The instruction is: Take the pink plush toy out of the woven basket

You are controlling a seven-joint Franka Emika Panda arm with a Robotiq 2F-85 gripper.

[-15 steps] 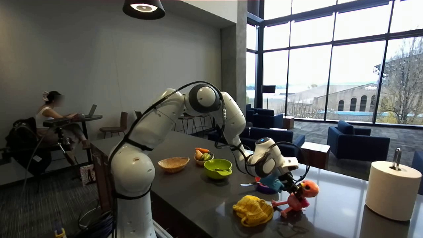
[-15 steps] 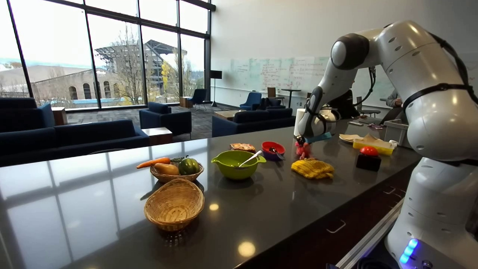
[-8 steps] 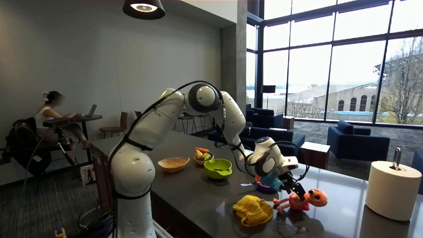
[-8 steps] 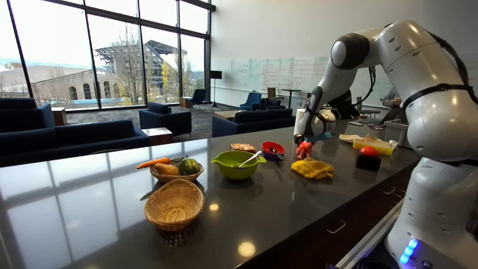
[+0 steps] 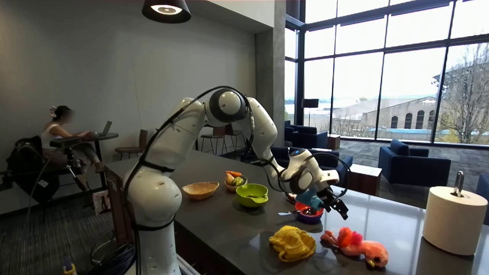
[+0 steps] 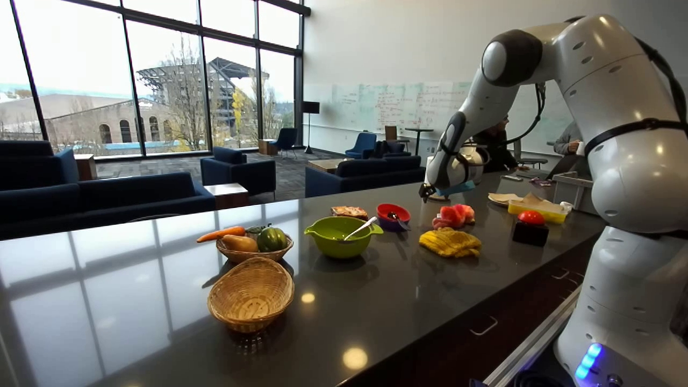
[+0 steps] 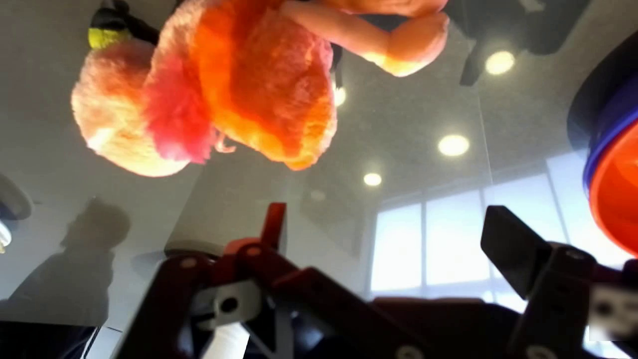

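The gripper (image 7: pixel 391 234) hangs above the table (image 5: pixel 229 229), its jaws spread well apart and nothing held between them. The pink plush toy (image 5: pixel 353 248) lies stretched out on the table, apart from the gripper; in an exterior view its legs point toward the yellow knitted cloth (image 5: pixel 293 243) just beside it. The woven basket (image 6: pixel 251 301) stands well away, its bottom showing and no toy inside; a second basket (image 6: pixel 230 255) near it holds what look like vegetables (image 6: pixel 272 239). Which of the two the task means I cannot tell, but the toy is in neither, so the main demand looks met. The toy rests by itself on the table, so the setting down seems finished as well. What is left, I judge, is at most to draw the arm (image 5: pixel 263 126) farther off; no further grasp seems called for.
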